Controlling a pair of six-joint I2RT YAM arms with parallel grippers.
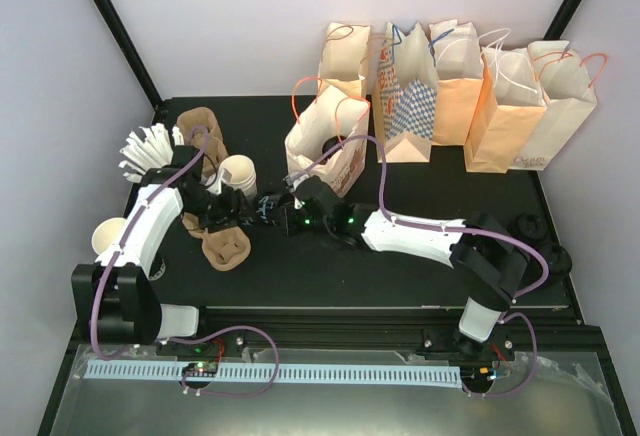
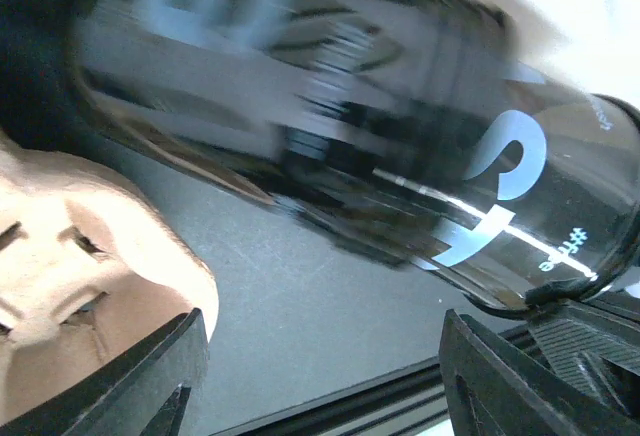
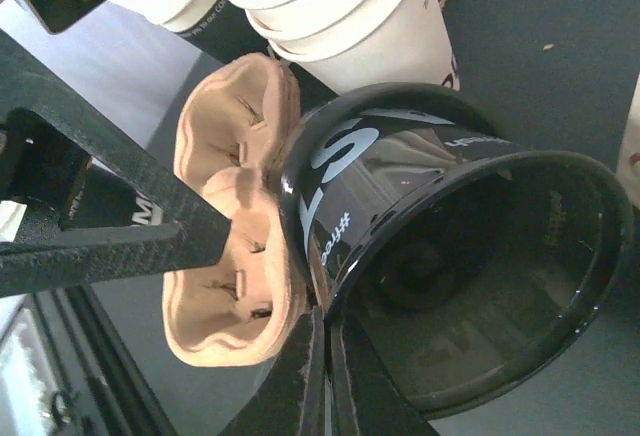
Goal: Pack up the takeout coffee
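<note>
Fingers of the right arm point(image 3: 295, 386) are nearest, at the bottom centre of the right wrist view: they are pressed together on the rim of the black cup point(image 3: 400, 171). We take this glossy cup with pale lettering for the takeout coffee. It lies tilted, mouth toward the camera, and it seems empty. We judge it light and thin-walled, with a slippery skin, so a pinch on the rim may let it swing or dent. The rim looks the stiffest place; the body wants a wider hold. The left fingers point(image 2: 130, 386) stand apart with nothing between them, the cup just beyond. Behind the cup lies a pulp carrier point(image 3: 230, 136), then white paper cups point(image 3: 340, 16). Farthest, in the upper part of the top view, paper bags point(image 1: 440, 86) stand on the bench point(image 1: 450, 186).
</note>
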